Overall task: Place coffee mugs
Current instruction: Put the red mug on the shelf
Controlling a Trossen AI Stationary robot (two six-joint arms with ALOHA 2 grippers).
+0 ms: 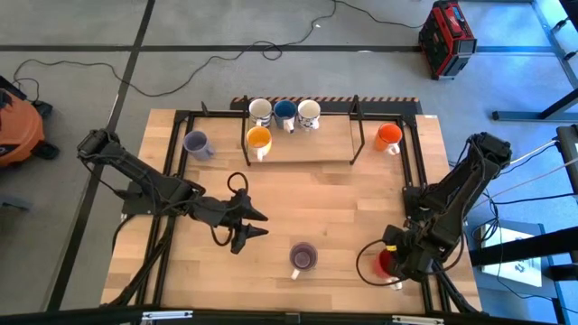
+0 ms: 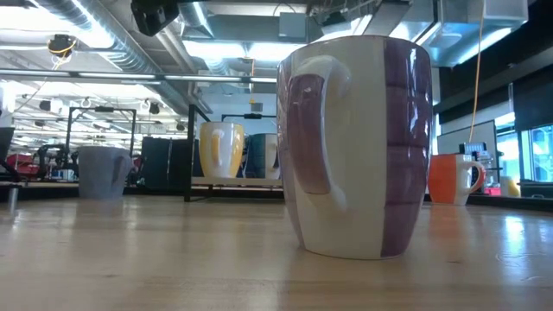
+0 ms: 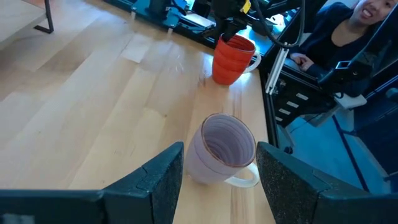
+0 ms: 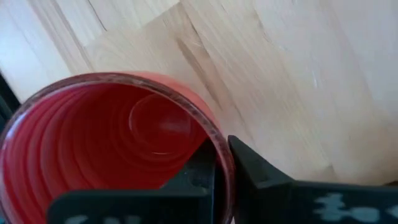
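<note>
Right gripper [image 4: 222, 163] pinches the red mug's [image 4: 93, 149] rim wall: glossy, rigid, slippery, breakable. Left gripper [image 1: 256, 225] hovers spread near the purple mug [image 1: 302, 256].

The floor [image 1: 72, 27] around the wooden table [image 1: 343, 194] is grey, with black cables [image 1: 181, 77] lying across it. A red box [image 1: 447, 38] sits on the floor, and an orange machine [image 1: 16, 126] too (only partly seen). Long ceiling lights [image 2: 216, 43] shine above silver pipes [image 2: 95, 34].
</note>
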